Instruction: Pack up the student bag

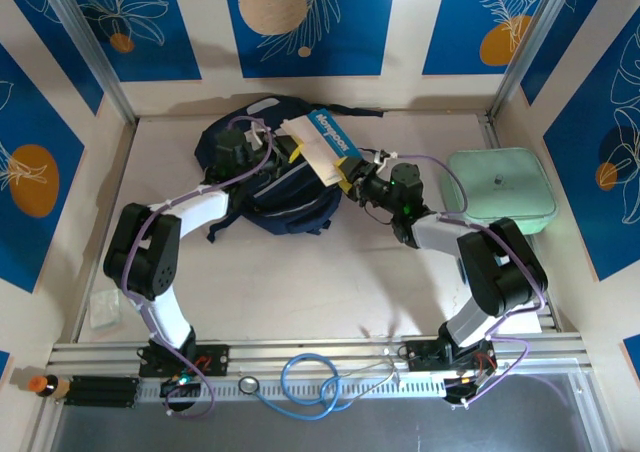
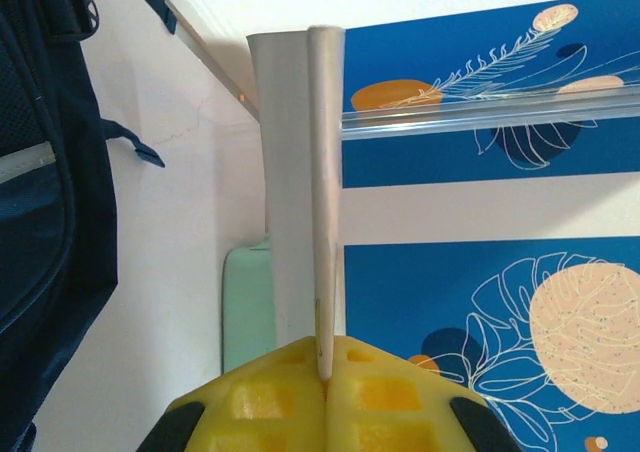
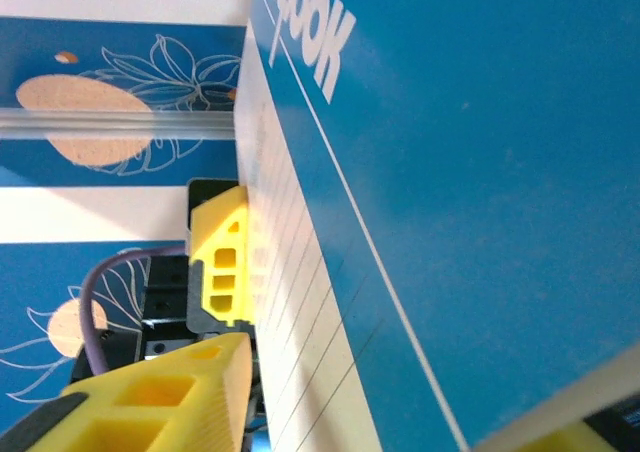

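Notebook [image 1: 330, 137] held over student bag [image 1: 290, 207] at twelve o'clock, apparently for packing: left gripper [image 2: 325, 357] clamped on it, right gripper [image 1: 350, 182] straddling, hold unclear.

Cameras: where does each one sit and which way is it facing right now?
Top external: above and behind the bases, looking down on table, bag, notebook and case; both arms show, left gripper and right gripper at the notebook.
Left wrist: on the left arm, looking along its shut fingers and the notebook's edge toward the wall; bag at left.
Right wrist: on the right arm, facing the notebook's blue cover; one own finger at lower left.
Shared: both wrist views see the notebook and wall.
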### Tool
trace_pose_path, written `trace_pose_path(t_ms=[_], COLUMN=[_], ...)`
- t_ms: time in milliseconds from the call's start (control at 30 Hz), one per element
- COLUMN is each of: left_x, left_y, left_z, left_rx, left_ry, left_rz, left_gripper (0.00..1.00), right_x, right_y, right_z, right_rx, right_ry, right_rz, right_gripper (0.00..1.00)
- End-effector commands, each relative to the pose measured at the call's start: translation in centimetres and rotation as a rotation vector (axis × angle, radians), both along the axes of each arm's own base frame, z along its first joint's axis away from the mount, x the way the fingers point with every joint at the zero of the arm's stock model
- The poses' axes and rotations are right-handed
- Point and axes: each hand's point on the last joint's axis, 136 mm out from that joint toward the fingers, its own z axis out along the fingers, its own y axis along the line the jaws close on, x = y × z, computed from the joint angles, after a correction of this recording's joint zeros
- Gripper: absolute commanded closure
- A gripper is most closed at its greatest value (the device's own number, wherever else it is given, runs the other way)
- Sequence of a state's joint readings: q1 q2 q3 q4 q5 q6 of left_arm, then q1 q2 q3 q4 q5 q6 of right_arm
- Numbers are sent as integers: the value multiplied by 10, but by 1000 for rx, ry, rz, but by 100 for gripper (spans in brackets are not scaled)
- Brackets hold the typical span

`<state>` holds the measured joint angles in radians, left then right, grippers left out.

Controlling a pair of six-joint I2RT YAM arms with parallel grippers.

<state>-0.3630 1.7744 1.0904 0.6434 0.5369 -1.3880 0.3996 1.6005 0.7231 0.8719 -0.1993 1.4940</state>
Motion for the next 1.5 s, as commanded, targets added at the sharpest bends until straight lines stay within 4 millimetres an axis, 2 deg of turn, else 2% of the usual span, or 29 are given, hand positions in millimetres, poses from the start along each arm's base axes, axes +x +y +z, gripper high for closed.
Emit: trace_pose_path(t_ms=[0, 167, 267, 300, 367, 433, 533, 600, 700, 800, 900, 1033, 1133, 1233, 1467], left_x=[-5, -7, -10, -11, -14, -19, -28, -33, -40, -44, -47, -48, -45, -40, -24], left_y=[4, 6, 6, 7, 12, 21, 44, 59, 70, 67, 52, 29, 17, 9, 12], left_z=[18, 12, 8, 6, -4, -21, -42, -50, -57, -60, -67, -83, -97, -106, -124], left_rx=[-5, 21, 60, 89, 184, 348, 627, 787, 967, 1073, 1172, 1390, 1528, 1576, 1651], left_ry=[-51, -45, -57, -65, -73, -75, -99, -122, -168, -222, -285, -369, -383, -370, -296], left_rz=[11, 11, 5, 0, -6, -15, -21, -28, -83, -166, -272, -394, -448, -465, -457], left_gripper=[100, 100, 90, 85, 67, 46, 24, 12, 5, 5, 6, 9, 16, 23, 36], right_x=[0, 1, 2, 2, 1, -1, -6, -11, -20, -31, -41, -51, -56, -58, -61], right_y=[-8, -8, -9, -9, -13, -20, -36, -48, -69, -89, -106, -122, -128, -130, -131], right_z=[20, 19, 15, 14, 13, 14, 17, 17, 17, 17, 18, 19, 18, 16, 11], right_rx=[13, 0, -25, -40, -68, -104, -172, -228, -333, -439, -501, -530, -533, -529, -523], right_ry=[-89, -81, -49, -39, -42, -53, -72, -78, -80, -83, -80, -80, -71, -61, -43], right_rz=[-40, -38, -36, -35, -43, -56, -82, -100, -137, -185, -225, -266, -279, -282, -279], right_gripper=[64, 83, 100, 100, 100, 100, 100, 100, 100, 100, 100, 100, 100, 100, 100])
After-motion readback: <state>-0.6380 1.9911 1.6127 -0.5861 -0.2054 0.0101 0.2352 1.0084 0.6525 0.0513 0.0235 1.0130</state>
